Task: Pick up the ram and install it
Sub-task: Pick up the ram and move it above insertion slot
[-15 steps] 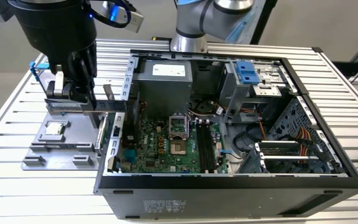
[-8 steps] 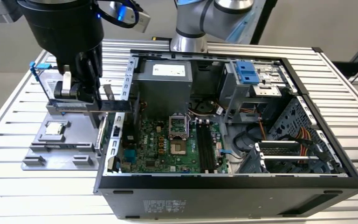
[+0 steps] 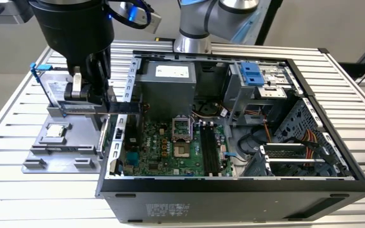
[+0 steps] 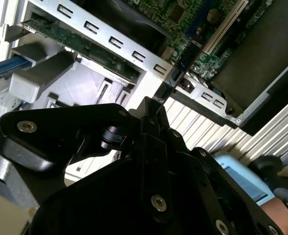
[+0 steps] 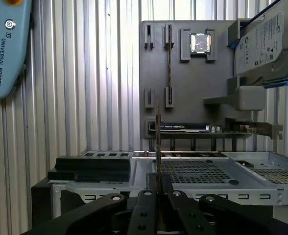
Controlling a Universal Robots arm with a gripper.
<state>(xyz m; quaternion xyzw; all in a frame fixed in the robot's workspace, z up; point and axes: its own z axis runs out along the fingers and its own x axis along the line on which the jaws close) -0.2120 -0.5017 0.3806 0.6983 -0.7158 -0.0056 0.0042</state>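
Though edge-on — ram (image 5: 157, 137) within claw (image 5: 158, 182)

You are looking at a black gripper (image 5: 158, 183) and the ram (image 5: 157, 142), which edge-on reads as a dark, brownish sliver. Your table (image 3: 17, 199) is silvery with ribbed stripes, and the tray (image 3: 36, 164) is plain grey. The hard drive (image 5: 264, 41) is silver with a white label and blue frame, the processor (image 5: 201, 42) silver, the motherboard (image 3: 163, 159) green, the computer case (image 3: 233, 197) black.
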